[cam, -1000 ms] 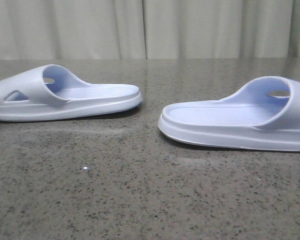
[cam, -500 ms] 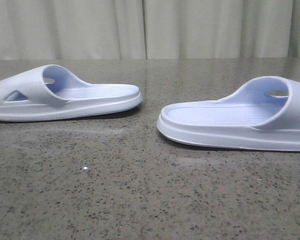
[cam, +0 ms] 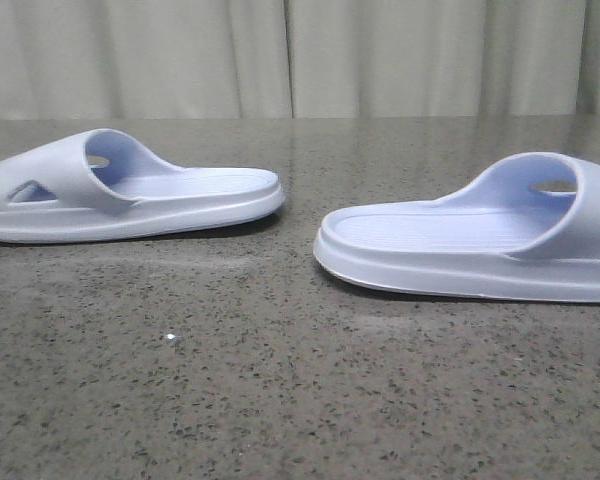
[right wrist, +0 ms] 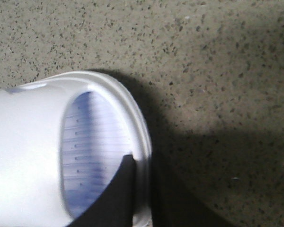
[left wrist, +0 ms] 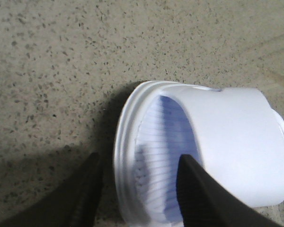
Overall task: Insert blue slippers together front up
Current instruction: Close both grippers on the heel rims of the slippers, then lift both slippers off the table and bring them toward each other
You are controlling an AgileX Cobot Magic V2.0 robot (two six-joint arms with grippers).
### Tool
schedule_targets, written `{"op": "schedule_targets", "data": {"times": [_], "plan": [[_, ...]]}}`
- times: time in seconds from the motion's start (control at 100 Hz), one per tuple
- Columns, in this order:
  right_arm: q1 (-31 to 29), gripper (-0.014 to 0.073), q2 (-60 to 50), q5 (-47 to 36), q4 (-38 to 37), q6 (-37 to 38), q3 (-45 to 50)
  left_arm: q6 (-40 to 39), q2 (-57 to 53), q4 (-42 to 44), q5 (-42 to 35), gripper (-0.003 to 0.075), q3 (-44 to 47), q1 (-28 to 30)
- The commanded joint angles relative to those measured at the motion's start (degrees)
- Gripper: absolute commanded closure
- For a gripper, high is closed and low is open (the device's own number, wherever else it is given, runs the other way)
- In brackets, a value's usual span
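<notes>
Two blue slippers lie on the table in the front view, soles down, open heels facing each other: the left slipper (cam: 130, 195) and the right slipper (cam: 470, 240). Neither gripper shows in the front view. In the left wrist view, my left gripper (left wrist: 137, 163) is open and straddles the left slipper (left wrist: 236, 142) toe-end rim, with one finger on the table and the other over the ribbed footbed. In the right wrist view, my right gripper (right wrist: 144, 165) pinches the right slipper (right wrist: 28, 142) toe-end rim. One finger lies inside against the rim; the outer one is lost in shadow.
The slippers rest on a dark speckled stone table (cam: 280, 400). A pale curtain (cam: 300, 60) hangs behind its far edge. A gap of table separates the two slippers in the front view.
The right slipper has shifted slightly to the left in the front view. The left slipper has not moved.
</notes>
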Motion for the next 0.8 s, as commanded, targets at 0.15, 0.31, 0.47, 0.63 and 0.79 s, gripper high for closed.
{"op": "schedule_targets", "data": {"times": [0.15,0.31,0.47,0.63,0.79], "plan": [[-0.20,0.0701,-0.61,-0.87,2.00,-0.98,-1.84,0.64,-1.40,-3.49,1.03,0.0423,-1.55,-0.44],[-0.20,0.0701,-0.61,-0.87,2.13,-0.98,-1.84,0.64,-1.40,-3.58,0.46,0.0423,-1.55,-1.67],[-0.20,0.0701,-0.61,-0.87,2.13,-0.98,-1.84,0.64,-1.40,-3.89,-0.87,0.0423,-1.55,-2.29],[-0.20,0.0701,-0.61,-0.94,2.17,-0.98,-1.84,0.64,-0.19,-3.89,-0.06,0.0423,-1.55,-2.29],[-0.20,0.0701,-0.61,-0.94,2.17,-0.98,-1.84,0.64,1.57,-4.13,1.19,0.0440,-1.55,-2.29]]}}
